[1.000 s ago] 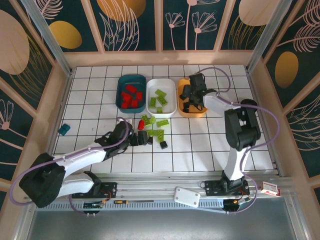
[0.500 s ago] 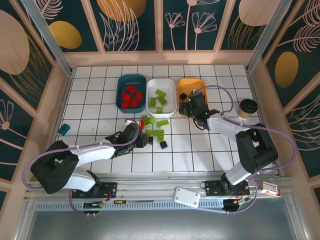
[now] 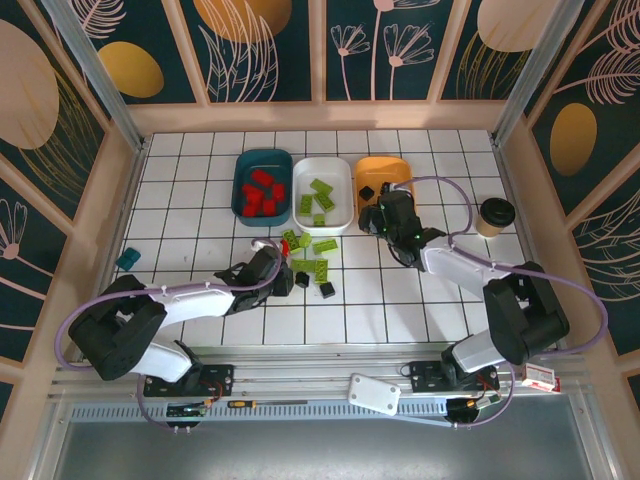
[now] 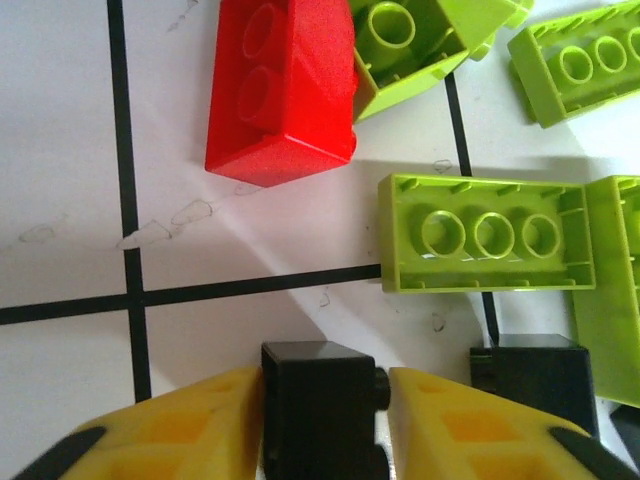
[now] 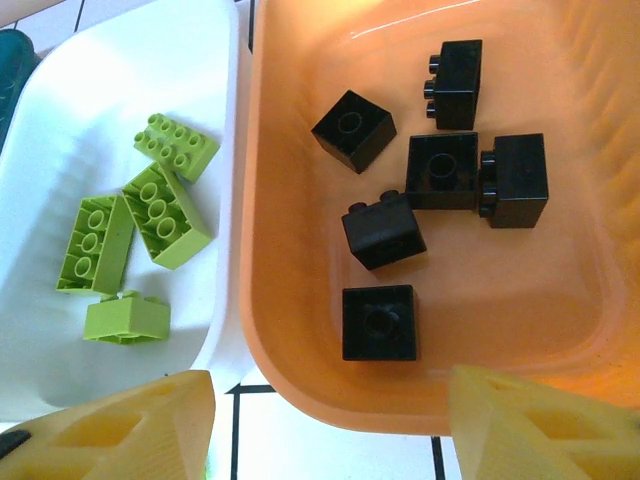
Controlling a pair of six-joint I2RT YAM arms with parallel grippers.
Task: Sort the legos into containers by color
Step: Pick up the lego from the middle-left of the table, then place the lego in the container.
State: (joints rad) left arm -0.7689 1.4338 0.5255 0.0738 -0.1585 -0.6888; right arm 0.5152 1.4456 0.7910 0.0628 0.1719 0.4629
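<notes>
Left wrist view showed us the left claw (image 4: 325, 392) clenched on a black brick (image 4: 318, 425) that sat on the table (image 4: 60, 150), with a second black brick (image 4: 530, 385) just beside it. We judged a straight lift best, sparing that neighbour and the green bricks (image 4: 485, 232). The carry would then go to the orange tray (image 5: 575, 300), where the right claw (image 5: 330, 388) hung released at the near rim.

At the left wrist, the black brick (image 4: 318, 410) between the fingers (image 4: 180, 430) runs off the bottom edge, and the red brick (image 4: 285, 90) and green bricks (image 4: 575, 60) are cut at top and right. At the right wrist, the orange tray (image 5: 262, 335), white tray (image 5: 60, 120) and a sliver of teal tray (image 5: 12, 50) are cropped. From above, the right gripper (image 3: 380, 213) hides the orange tray's near rim.
</notes>
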